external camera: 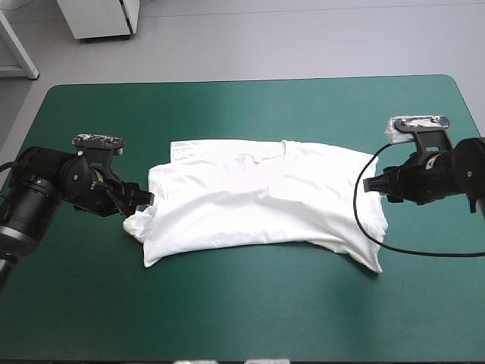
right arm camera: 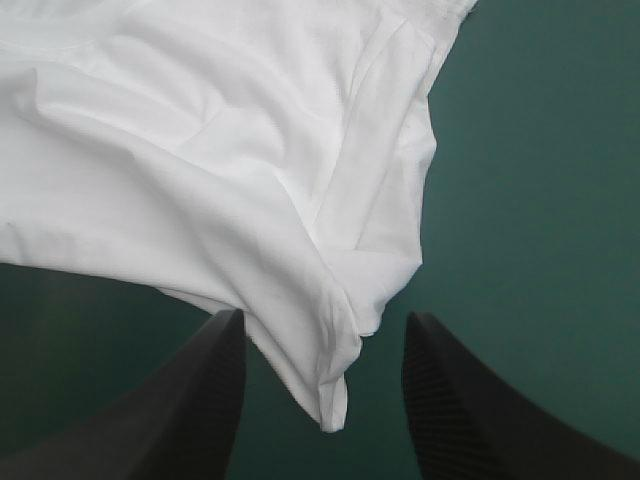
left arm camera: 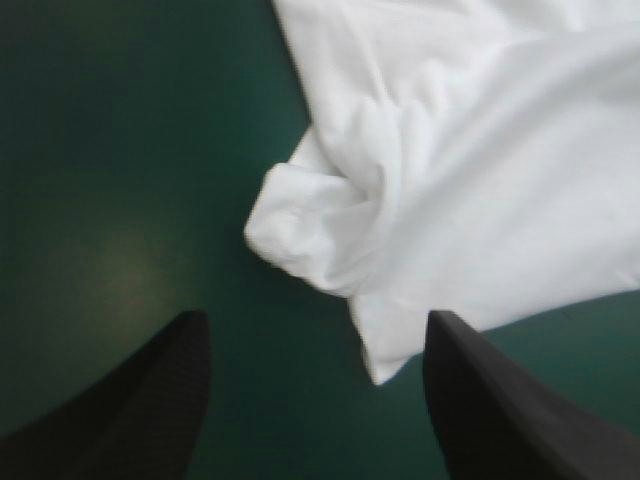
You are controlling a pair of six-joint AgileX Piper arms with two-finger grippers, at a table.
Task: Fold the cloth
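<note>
The white T-shirt (external camera: 261, 201) lies spread across the middle of the teal-green table, collar toward the far edge, with soft wrinkles. Its left sleeve is bunched into a small crumpled knot (left arm camera: 320, 235) just ahead of my left gripper (external camera: 144, 201). That gripper (left arm camera: 315, 385) is open, its black fingers (left arm camera: 150, 400) standing apart, with nothing between them. At the shirt's right side my right gripper (external camera: 369, 184) hovers open (right arm camera: 325, 390), and the right sleeve's tip (right arm camera: 330, 395) lies on the table below its empty fingers (right arm camera: 455, 400).
Bare teal-green cover (external camera: 250, 318) stretches in front of the shirt to the near edge, and more lies beyond the collar (external camera: 250, 110). White furniture stands past the far left corner (external camera: 102, 19).
</note>
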